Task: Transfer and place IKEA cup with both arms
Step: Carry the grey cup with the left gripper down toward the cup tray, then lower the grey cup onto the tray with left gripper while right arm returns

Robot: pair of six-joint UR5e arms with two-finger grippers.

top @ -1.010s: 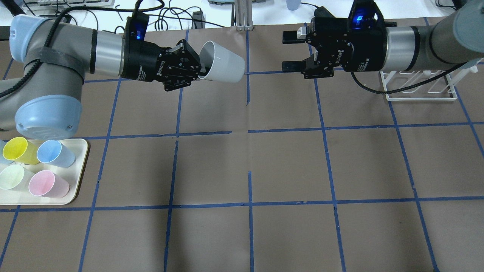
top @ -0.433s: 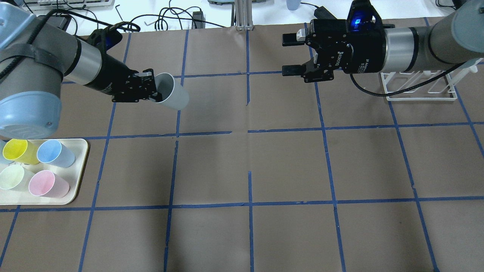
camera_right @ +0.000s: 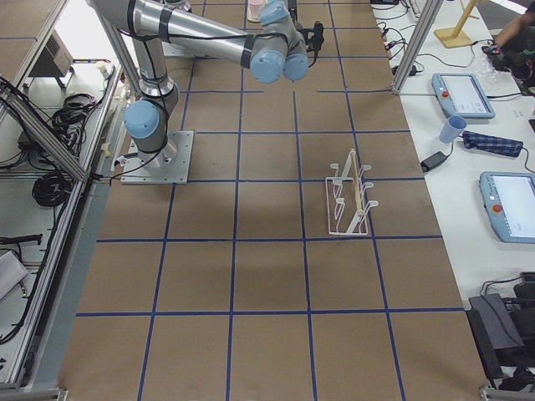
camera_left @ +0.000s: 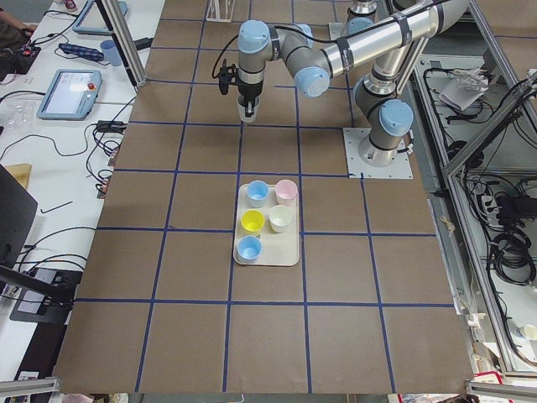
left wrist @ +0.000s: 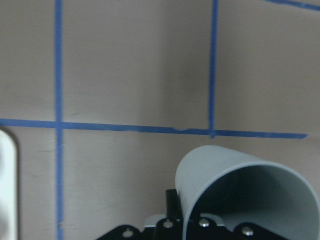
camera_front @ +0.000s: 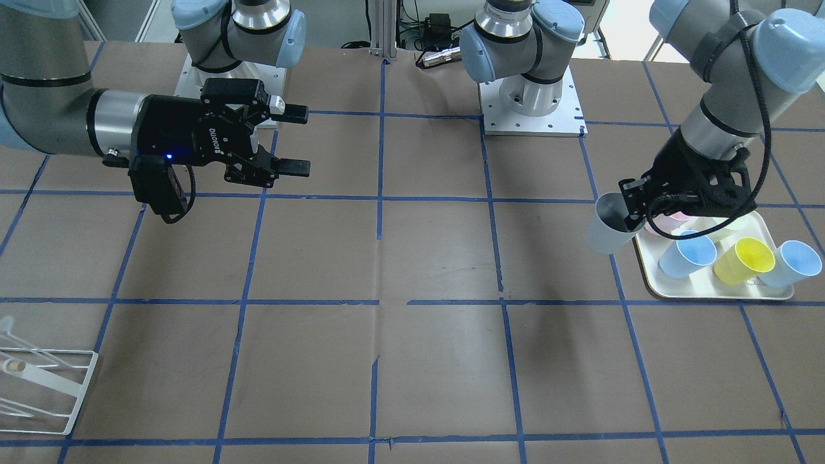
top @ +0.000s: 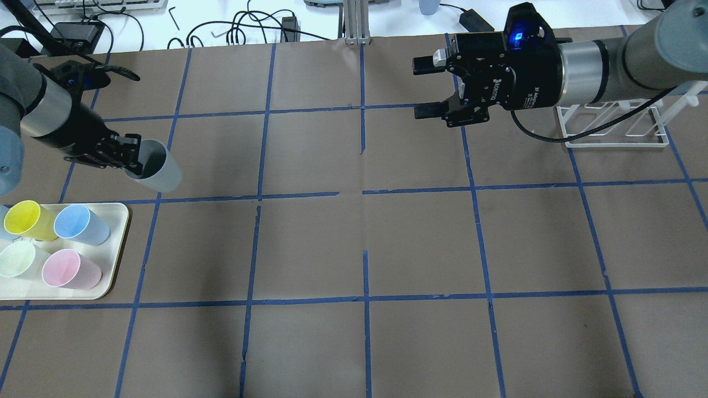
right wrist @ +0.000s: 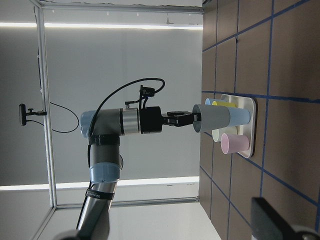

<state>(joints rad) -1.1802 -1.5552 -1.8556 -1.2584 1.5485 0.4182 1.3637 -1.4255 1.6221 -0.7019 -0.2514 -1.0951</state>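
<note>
The IKEA cup (top: 161, 170) is a plain grey-white tumbler, held tilted with its base down just beyond the tray. My left gripper (top: 131, 159) is shut on its rim, one finger inside the mouth. In the front view the cup (camera_front: 607, 227) hangs at the tray's inner corner under the left gripper (camera_front: 635, 205). The left wrist view shows its open mouth (left wrist: 235, 190) over brown paper. My right gripper (top: 425, 88) is open and empty, held level over the far middle of the table, far from the cup; it also shows in the front view (camera_front: 295, 142).
A cream tray (top: 117, 254) at the left edge holds yellow, light blue, pale green and pink cups. A white wire rack (top: 608, 130) stands at the far right, under the right arm. Blue tape lines grid the brown paper.
My left arm has swung the cup away from the table's far middle, left and down to beside the tray. The right gripper has stayed open and almost still.
</note>
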